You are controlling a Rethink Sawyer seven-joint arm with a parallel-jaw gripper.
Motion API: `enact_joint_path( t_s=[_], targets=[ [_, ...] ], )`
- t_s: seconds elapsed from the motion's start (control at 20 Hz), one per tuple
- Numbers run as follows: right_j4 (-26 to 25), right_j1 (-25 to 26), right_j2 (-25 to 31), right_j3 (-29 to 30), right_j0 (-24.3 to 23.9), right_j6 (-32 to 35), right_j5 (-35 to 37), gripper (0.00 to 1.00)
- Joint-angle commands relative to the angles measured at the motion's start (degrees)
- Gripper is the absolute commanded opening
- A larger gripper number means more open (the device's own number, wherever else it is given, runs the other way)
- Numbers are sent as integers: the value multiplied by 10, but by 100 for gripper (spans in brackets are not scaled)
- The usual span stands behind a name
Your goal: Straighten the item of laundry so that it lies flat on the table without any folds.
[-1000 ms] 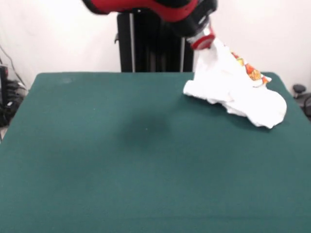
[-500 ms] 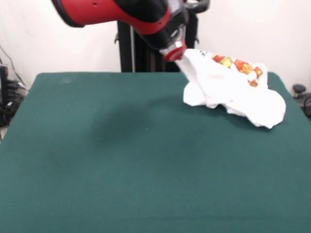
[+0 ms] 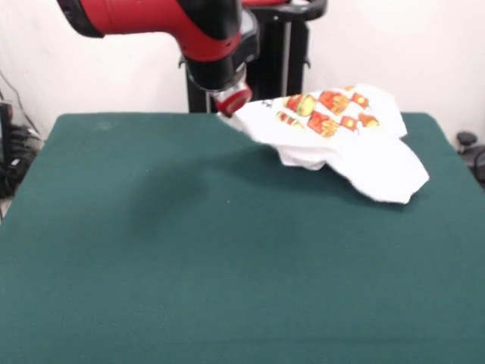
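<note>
The item of laundry is a white T-shirt with colourful food prints, stretched out at the far right of the green table. One edge of it is lifted off the cloth and held by my gripper, which is shut on it below the red and black arm. From there the shirt slopes down to the right, and its lower right end rests on the table. The printed side faces up near the top; the rest is rumpled with folds.
A black pedestal column stands behind the table's far edge. Cables and dark equipment sit off the left side, and a dark object lies beyond the right edge.
My gripper has swung leftward along the far edge, pulling the shirt's held edge with it. The shirt has stretched out and its printed side has turned up.
</note>
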Motion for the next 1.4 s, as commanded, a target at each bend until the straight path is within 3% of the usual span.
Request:
enact_joint_path(
  t_s=[0.05,0.85,1.4],
  targets=[
    [-68,-18,-6,-55,20,-62,-69,0],
    [-162,-75,-20,-105,3,-96,-72,0],
    [-204,-39,-21,-150,-15,-82,-120,0]
  ],
)
